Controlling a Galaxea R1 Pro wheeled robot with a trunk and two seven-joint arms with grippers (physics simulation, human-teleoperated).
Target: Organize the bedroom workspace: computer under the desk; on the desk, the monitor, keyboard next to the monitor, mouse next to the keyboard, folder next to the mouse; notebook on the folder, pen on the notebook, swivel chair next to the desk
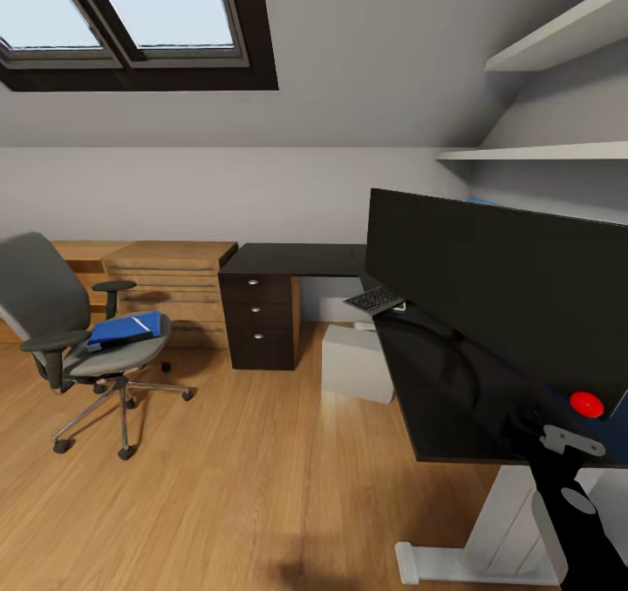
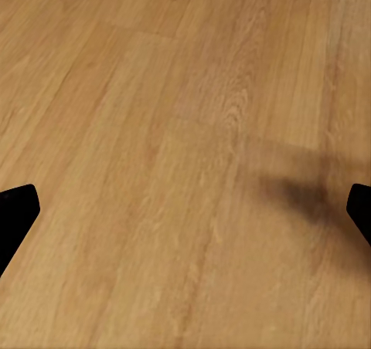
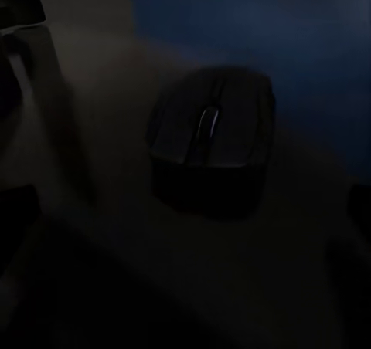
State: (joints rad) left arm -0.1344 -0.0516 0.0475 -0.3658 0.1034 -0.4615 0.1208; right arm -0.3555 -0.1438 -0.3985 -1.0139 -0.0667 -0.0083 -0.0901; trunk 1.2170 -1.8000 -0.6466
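With the mouse (image 3: 210, 144) lying dim and free just ahead of the right pincer, whose jaws I cannot make out, lower squarely over it; the left pincer (image 2: 185, 210) hangs open above the floor (image 2: 154, 94).

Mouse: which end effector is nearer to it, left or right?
Right. The right wrist view looks straight at the mouse in deep shadow, close ahead of that end effector. The left end effector hangs open over bare wooden floor, away from the mouse.
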